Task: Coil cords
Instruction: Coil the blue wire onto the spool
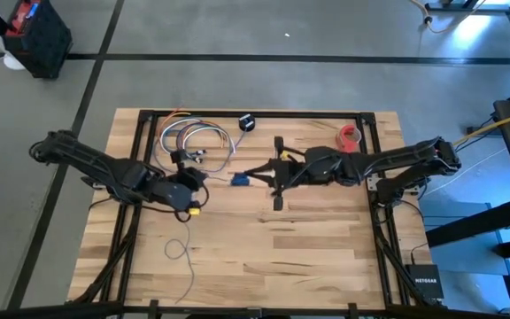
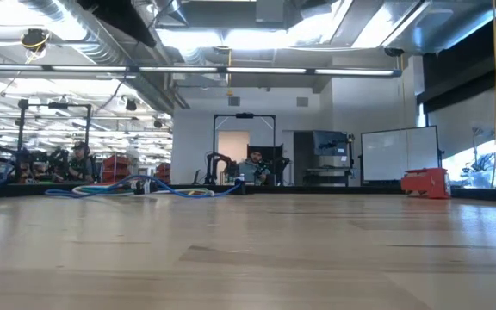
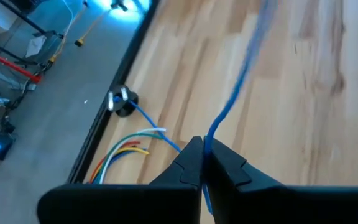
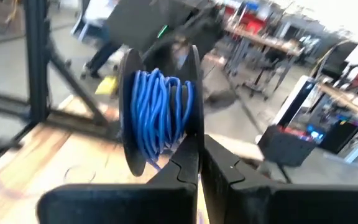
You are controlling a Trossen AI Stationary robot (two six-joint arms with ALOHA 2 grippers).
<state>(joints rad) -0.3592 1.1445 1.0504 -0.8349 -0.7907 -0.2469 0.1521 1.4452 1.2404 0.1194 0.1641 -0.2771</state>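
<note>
Winding looks to be well underway here: the right gripper is pinched shut on a black spool that already carries plenty of blue cord, held up over the middle of the table. The left gripper is pressed together on that same cord, feeding it in over the table's left half. The loose tail trails from there toward the table's near edge, so its long axis runs roughly far-to-near, and I'd guess the next turn needs steady tension or the wraps go sloppy.
</note>
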